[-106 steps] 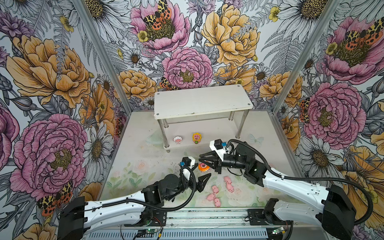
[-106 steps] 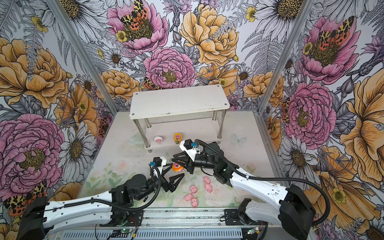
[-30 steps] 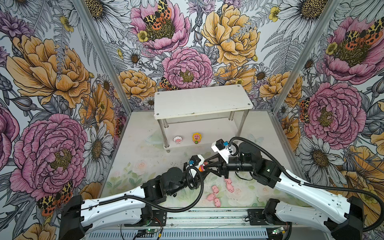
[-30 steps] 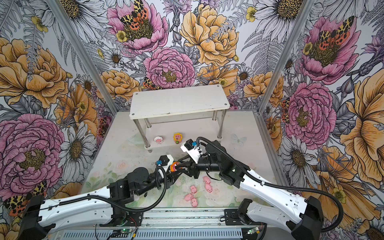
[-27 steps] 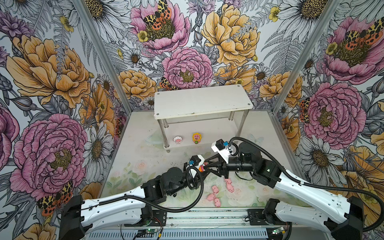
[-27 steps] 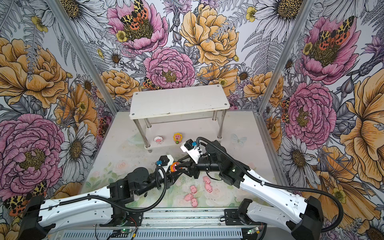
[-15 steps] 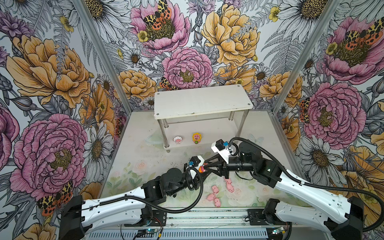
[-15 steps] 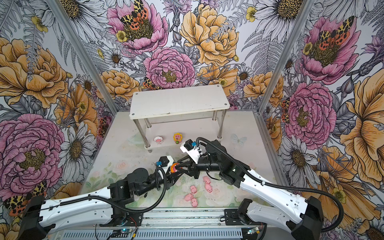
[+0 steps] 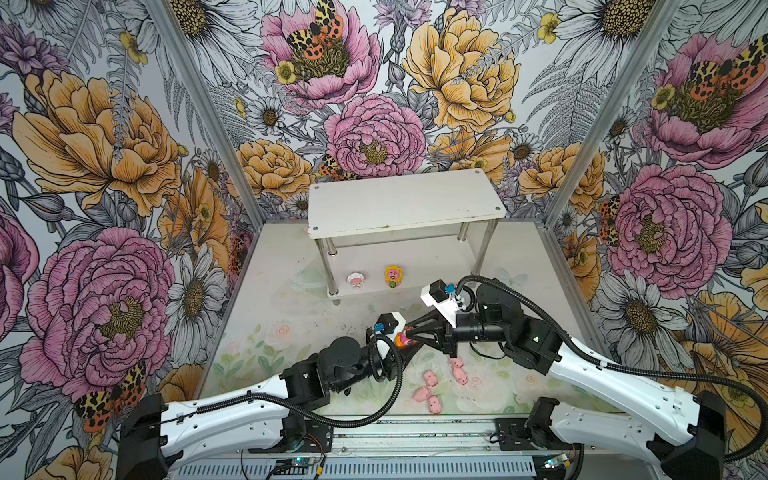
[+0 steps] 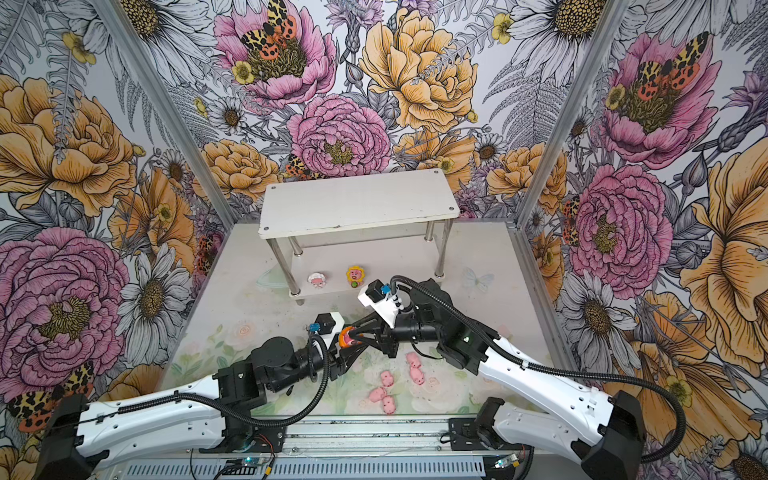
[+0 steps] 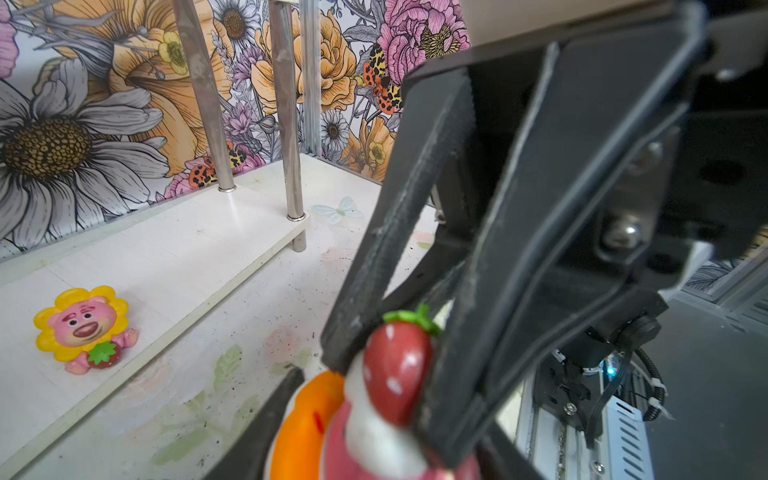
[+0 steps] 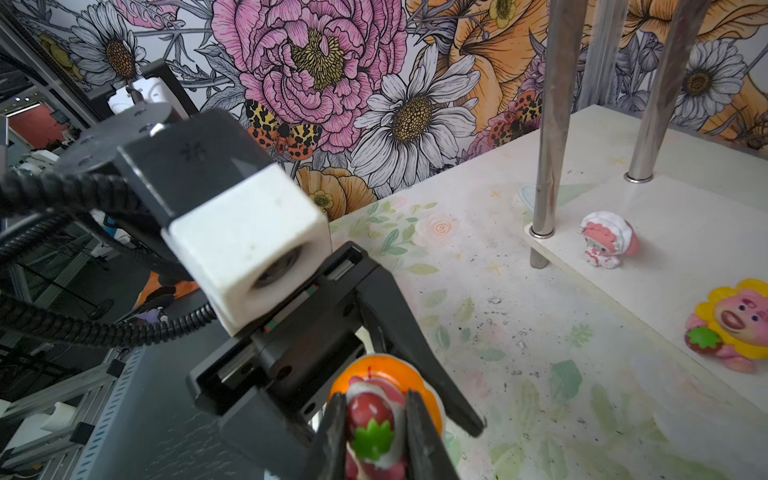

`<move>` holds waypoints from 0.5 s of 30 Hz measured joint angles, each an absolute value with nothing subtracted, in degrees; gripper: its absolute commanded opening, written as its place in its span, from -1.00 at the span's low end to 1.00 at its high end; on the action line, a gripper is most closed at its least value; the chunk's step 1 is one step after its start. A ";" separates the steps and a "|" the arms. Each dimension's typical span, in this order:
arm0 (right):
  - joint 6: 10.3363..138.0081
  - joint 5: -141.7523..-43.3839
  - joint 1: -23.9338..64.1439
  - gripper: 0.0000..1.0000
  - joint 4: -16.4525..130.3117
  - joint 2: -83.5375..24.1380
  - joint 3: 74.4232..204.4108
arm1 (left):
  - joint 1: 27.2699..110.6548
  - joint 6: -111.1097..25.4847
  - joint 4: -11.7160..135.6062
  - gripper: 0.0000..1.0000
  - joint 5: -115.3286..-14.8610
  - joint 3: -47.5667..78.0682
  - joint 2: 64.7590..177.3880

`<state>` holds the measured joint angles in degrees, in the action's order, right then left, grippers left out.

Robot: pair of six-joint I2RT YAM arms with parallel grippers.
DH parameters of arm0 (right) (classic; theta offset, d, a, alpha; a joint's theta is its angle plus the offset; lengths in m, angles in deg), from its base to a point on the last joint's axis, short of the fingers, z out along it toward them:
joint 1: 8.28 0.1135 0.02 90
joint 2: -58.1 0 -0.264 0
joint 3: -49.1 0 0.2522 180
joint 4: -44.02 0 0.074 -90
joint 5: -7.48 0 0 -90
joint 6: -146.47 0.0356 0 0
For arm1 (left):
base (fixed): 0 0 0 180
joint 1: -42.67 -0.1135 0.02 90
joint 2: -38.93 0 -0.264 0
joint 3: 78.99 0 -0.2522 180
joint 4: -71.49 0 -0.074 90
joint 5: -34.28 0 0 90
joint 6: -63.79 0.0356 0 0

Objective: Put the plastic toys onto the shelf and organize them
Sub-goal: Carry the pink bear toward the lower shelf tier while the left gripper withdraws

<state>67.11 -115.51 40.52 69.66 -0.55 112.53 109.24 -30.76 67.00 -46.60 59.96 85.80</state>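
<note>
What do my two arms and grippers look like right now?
The left arm and right arm: white shells, black joints, a black ribbed cable looping along each. The left gripper and right gripper: black, with long tapered fingers. Each wrist carries a white camera block with a blue plug.

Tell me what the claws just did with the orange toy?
The right claw held the orange plastic pig-faced figure; the left claw moved in around it. The white-hooded figure and yellow sunflower figure on the white shelf's lower tier and the small pink pigs stayed put.
</note>
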 measured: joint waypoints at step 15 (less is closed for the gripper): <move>58.12 -110.70 34.35 -1.00 62.64 -5.01 106.70 | 108.34 -32.97 66.00 0.97 -44.81 63.57 76.93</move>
<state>58.12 -110.70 34.35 62.64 -5.01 106.70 108.34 -32.97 66.00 -44.81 63.57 76.93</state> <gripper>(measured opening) 0.211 0.987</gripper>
